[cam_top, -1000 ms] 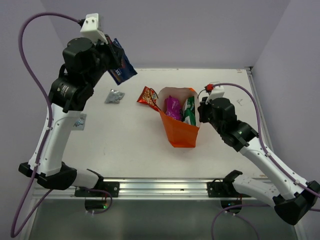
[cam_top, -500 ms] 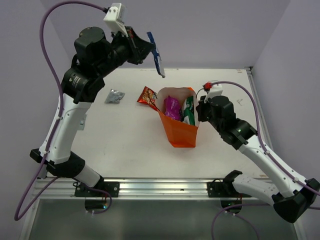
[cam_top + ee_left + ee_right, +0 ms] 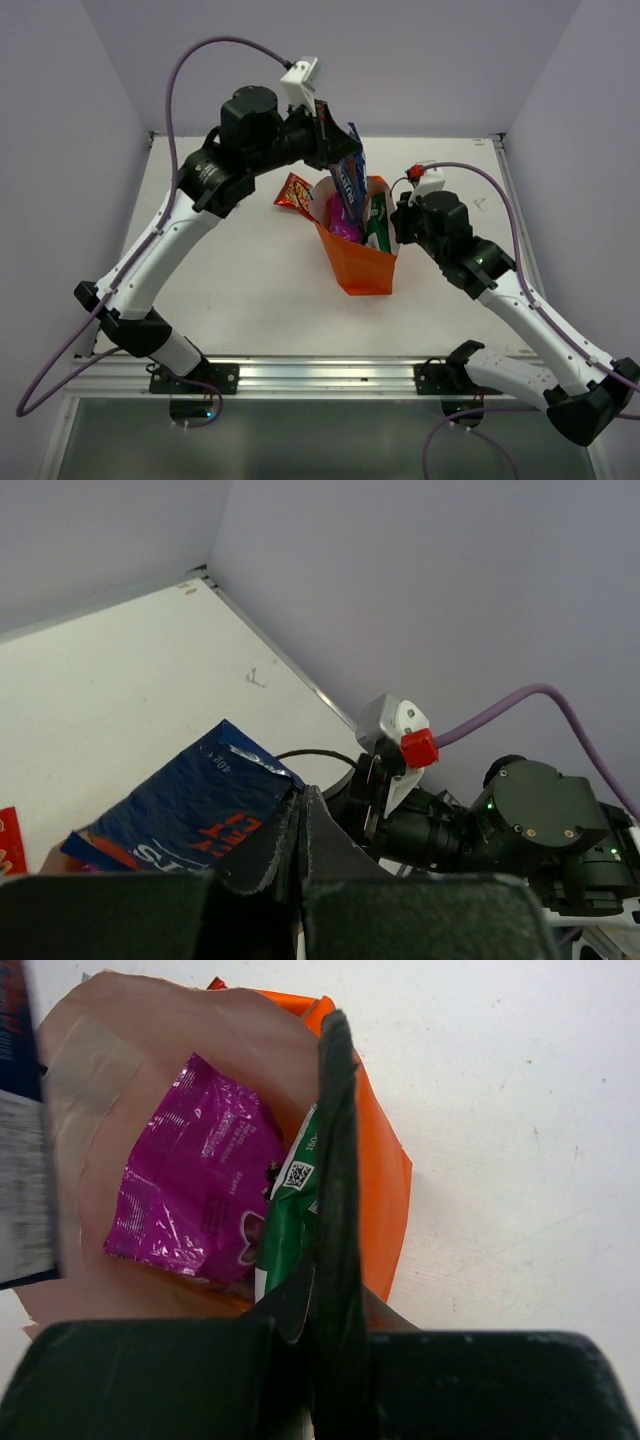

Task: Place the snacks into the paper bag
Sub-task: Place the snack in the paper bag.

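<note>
Overhead: left jaws gripped blue packet (image 3: 348, 175) above bag (image 3: 365, 270).
Right jaws: clamped on bag rim.
Risk: packet could snag rim, drop outside.

on the dark blue packet (image 3: 190, 810) we can see small white writing near its top edge that looks like "40g", and under it big orange and white letters that sit upside down and are partly hidden, so we cannot read the word. on the green-and-white packet (image 3: 290, 1210) there is a little black and white square code (image 3: 297, 1175) with tiny print next to it, too small for us to read. the magenta-purple packet (image 3: 190, 1180) and the red packet (image 3: 297, 192) show marks, but we cannot read them.
</note>
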Controlling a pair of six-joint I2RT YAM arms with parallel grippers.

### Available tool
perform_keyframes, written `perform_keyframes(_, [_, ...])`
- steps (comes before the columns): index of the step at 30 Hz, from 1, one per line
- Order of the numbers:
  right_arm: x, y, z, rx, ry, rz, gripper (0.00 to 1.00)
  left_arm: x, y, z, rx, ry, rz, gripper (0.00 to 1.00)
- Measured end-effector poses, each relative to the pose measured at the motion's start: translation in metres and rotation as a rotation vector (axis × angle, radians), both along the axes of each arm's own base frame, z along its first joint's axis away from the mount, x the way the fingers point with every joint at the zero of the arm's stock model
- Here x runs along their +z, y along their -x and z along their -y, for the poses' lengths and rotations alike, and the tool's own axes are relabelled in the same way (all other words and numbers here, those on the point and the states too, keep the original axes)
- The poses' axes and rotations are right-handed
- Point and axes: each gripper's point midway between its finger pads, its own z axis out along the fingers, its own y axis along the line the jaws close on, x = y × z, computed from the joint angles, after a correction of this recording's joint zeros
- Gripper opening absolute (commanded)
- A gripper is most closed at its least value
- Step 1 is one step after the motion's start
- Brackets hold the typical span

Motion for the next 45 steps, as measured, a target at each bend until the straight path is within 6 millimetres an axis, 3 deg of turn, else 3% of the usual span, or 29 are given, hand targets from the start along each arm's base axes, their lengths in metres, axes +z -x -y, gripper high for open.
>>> perform_keyframes(6, [0.000, 0.001, -0.003, 0.016, -0.011, -0.004, 0.00, -0.068, 0.006, 0.023, -0.042, -0.105, -0.122, 0.00])
perform_keyframes(13, [0.000, 0.001, -0.005, 0.020, -0.015, -0.004, 0.00, -0.112, 0.006, 0.026, -0.047, -0.174, -0.196, 0.00])
perform_keyframes(18, [0.000, 0.000, -0.005, 0.020, -0.014, -0.004, 0.00, -0.112, 0.015, 0.029, -0.067, -0.171, -0.208, 0.00])
perform_keyframes(25, [0.000, 0.000, -0.006, 0.020, -0.016, -0.003, 0.00, -0.082, 0.045, 0.026, -0.117, -0.123, -0.163, 0.00])
perform_keyframes(31, [0.000, -0.001, -0.006, 0.020, -0.017, -0.001, 0.00, -0.071, 0.049, 0.018, -0.097, -0.111, -0.142, 0.00])
perform_keyframes(38, [0.001, -0.001, -0.006, 0.020, -0.017, -0.001, 0.00, -0.092, 0.033, 0.013, -0.013, -0.167, -0.159, 0.00])
perform_keyframes(45, [0.001, -0.001, -0.006, 0.020, -0.016, -0.001, 0.00, -0.133, 0.019, 0.019, 0.023, -0.240, -0.213, 0.00])
